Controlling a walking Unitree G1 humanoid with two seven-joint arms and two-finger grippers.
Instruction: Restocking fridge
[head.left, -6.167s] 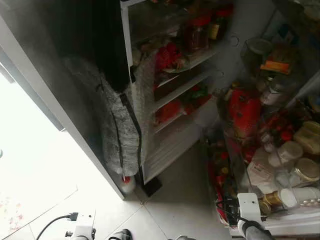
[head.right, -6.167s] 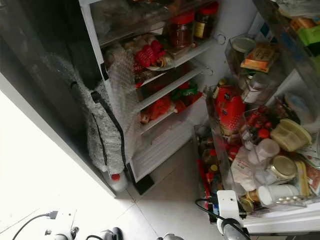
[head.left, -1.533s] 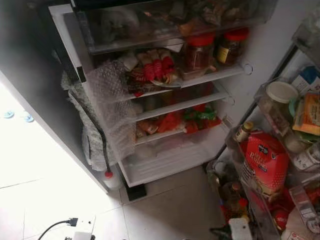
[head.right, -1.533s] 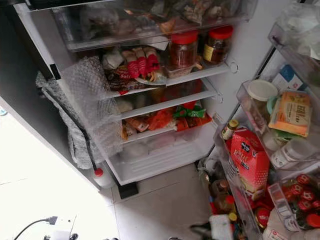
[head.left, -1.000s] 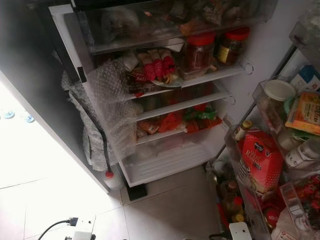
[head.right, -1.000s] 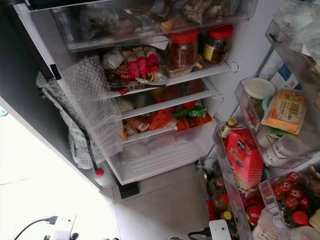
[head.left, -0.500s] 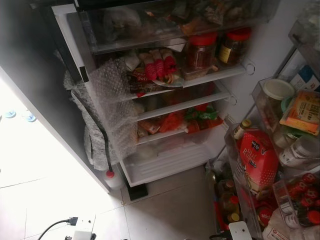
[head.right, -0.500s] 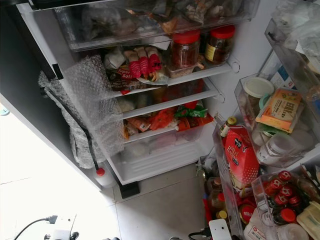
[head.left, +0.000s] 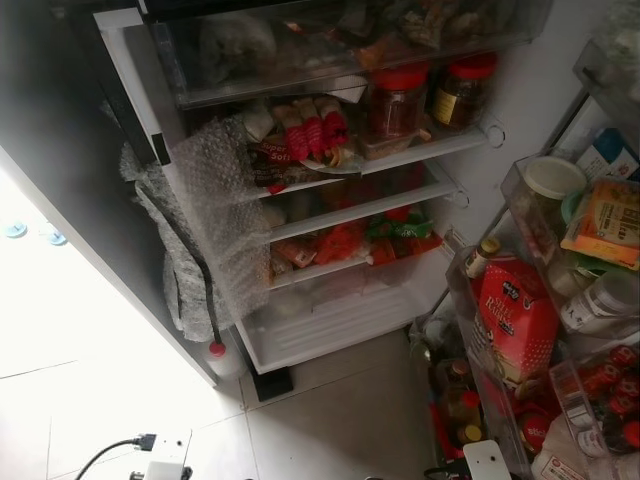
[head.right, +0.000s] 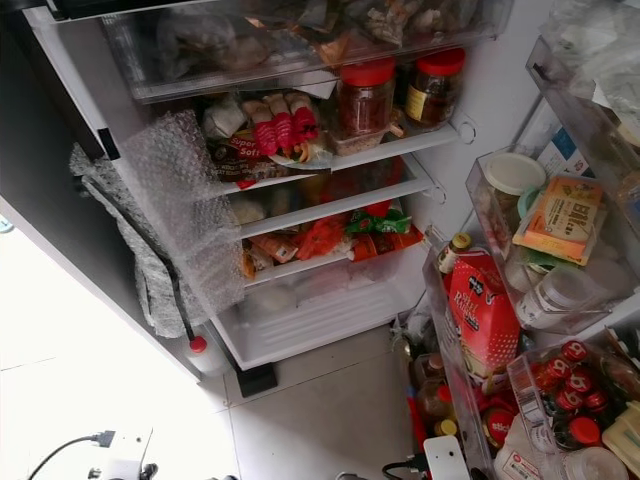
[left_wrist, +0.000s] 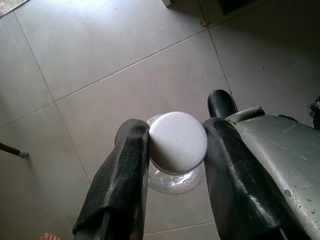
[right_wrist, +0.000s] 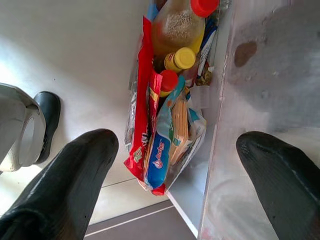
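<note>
The fridge (head.left: 340, 320) stands open before me, its shelves packed with red-lidded jars (head.left: 398, 100), a plate of red packets (head.left: 315, 130) and bags. On my right the open door's bins (head.right: 520, 300) hold a red carton (head.right: 482, 315), jars and small bottles. My left gripper (left_wrist: 176, 132) hangs low over the floor tiles, shut on a clear jar with a white ribbed lid (left_wrist: 178, 145). Beside the lowest door bin, my right gripper (right_wrist: 175, 147) is open above snack packets (right_wrist: 160, 145) and bottles with yellow and red caps.
Bubble wrap (head.left: 225, 215) and a grey cloth (head.left: 180, 290) hang at the fridge's left edge. A red-capped bottle (head.left: 222, 360) stands on the floor there. The left arm's white wrist block and black cable show above the tiles at the lower left. The right arm's white wrist block (head.right: 443, 458) is near the door.
The head camera has swayed slightly, so the whole picture has shifted a little. Nothing in the fridge has moved.
</note>
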